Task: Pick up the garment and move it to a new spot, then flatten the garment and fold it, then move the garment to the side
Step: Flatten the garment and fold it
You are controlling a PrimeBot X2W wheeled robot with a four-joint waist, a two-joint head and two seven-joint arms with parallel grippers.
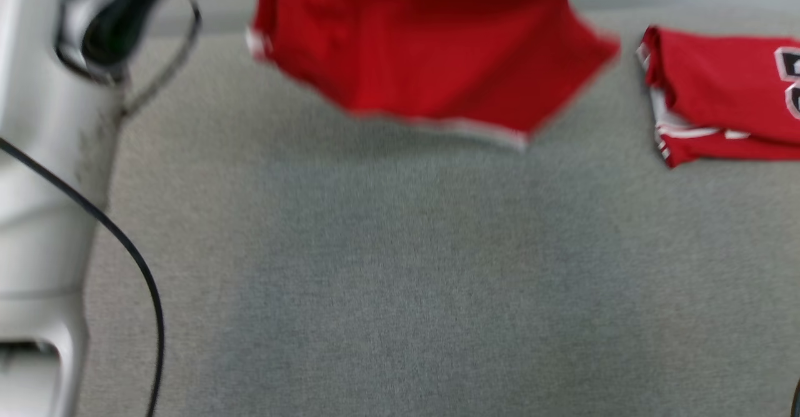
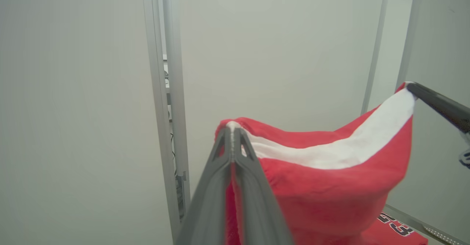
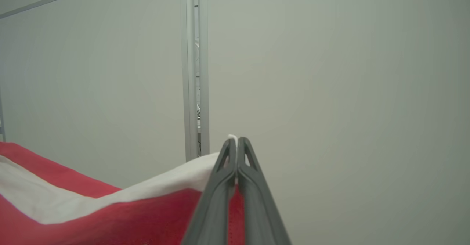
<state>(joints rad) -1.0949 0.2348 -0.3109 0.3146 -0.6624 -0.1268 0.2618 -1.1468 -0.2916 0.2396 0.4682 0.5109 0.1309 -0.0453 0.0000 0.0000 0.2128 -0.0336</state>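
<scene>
Left wrist view: red fabric garment with white band (image 2: 330,186) hangs between left gripper (image 2: 232,128) and right gripper (image 3: 234,139), both clamped on its top edge, arms raised.

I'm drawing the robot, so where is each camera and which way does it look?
Head view: on the head, looking down at the grey surface, the hanging red garment and a folded jersey; the left forearm shows.
Left wrist view: on the left wrist, looking along the left tool, shut on the garment's white band, facing a wall.
Right wrist view: on the right wrist, along the right tool, shut on the same band.
Shared: both wrist views show that band.
</scene>
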